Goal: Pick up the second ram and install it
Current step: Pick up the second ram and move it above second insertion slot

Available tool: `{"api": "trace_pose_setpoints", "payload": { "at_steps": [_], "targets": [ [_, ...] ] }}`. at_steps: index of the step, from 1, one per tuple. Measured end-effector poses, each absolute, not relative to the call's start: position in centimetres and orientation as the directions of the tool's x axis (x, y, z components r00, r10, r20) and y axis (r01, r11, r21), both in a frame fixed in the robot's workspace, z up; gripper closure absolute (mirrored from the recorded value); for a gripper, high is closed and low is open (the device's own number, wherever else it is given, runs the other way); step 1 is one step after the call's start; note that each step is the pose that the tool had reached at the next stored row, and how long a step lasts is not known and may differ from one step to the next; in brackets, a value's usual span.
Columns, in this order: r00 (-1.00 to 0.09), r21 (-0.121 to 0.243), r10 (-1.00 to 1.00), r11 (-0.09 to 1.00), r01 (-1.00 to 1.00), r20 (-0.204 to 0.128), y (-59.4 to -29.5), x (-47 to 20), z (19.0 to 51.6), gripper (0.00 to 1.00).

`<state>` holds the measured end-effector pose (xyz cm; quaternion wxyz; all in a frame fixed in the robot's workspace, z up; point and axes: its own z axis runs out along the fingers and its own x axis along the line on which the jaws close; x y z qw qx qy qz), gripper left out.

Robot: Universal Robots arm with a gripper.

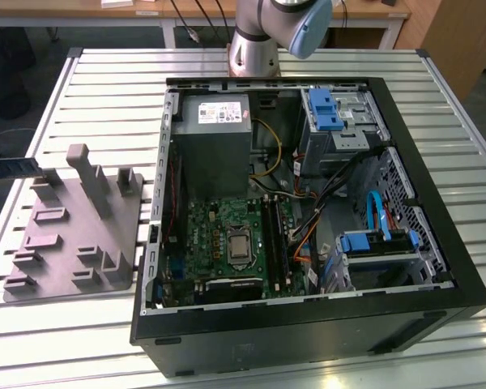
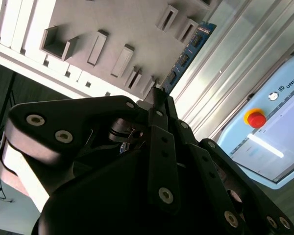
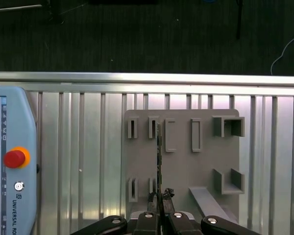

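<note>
— Well, the fingers (image 3: 168, 194)?
— Clenched on the second ram (image 3: 159, 156), edge-on in the first wrist view, over the grey fixture block (image 3: 186, 166) on the slatted table (image 3: 88, 147).
— Lifted clear?
— Cannot tell.

**Three cameras, all turned toward the grey fixture block (image 1: 77, 227)**

The exterior view looks down at a slant from high above the desk (image 1: 81, 324), with the open computer case (image 1: 308, 332) in the middle and the fixture block just beside it on the exterior view's left. The first wrist view looks straight down on the block (image 3: 186, 161) from well above. The second wrist view sits close behind the jaws and looks slantwise past them at the same block (image 2: 112, 29). Both wrist views share the block, the second ram (image 3: 158, 152) (image 2: 186, 54) clamped in the jaws, the desk slats, and the teach pendant (image 3: 14, 161) (image 2: 274, 127) near the block.
</note>
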<state>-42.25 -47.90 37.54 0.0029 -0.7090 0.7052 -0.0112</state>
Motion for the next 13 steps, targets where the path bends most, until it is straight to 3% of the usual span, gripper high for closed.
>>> {"api": "trace_pose_setpoints", "payload": {
  "at_steps": [13],
  "targets": [
    [0.005, -0.02, -1.0, -0.005, -1.0, 0.011, -47.9, -42.3, 38.8, 0.86]
  ]
}}
